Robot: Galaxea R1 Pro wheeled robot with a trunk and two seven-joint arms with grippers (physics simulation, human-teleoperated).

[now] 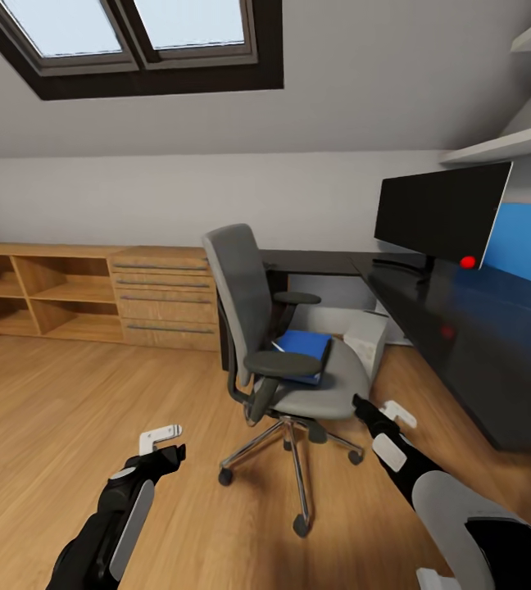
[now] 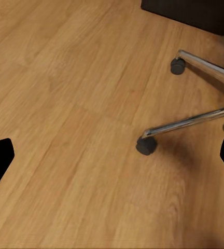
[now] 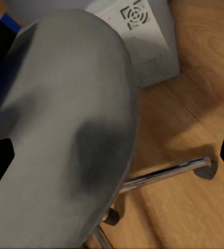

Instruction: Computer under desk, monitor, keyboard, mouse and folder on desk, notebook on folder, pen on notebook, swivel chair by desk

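Bedroom, approach phase: I am closing on swivel chair (image 1: pixel 286 344), folder (image 1: pixel 305 351) lying flat on its seat, ahead and slightly left of right tool (image 1: pixel 380 410). Right tool hovering at seat's front edge, fingers spread wide in right wrist view, grasping nothing. Left tool (image 1: pixel 165 441) hanging low over wood floor (image 1: pixel 69 426), left of chair base, also released. Computer (image 1: pixel 369 340) standing beyond seat, by desk (image 1: pixel 462 328); monitor (image 1: pixel 442 215) already up there. My judgement: lifting right tool above seat, clearing near armrest (image 1: pixel 282 365), then sliding over folder edge.

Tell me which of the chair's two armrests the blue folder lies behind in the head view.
The nearer armrest, at the seat's front; the blue folder lies just behind it. The other armrest sits farther back, toward the desk.
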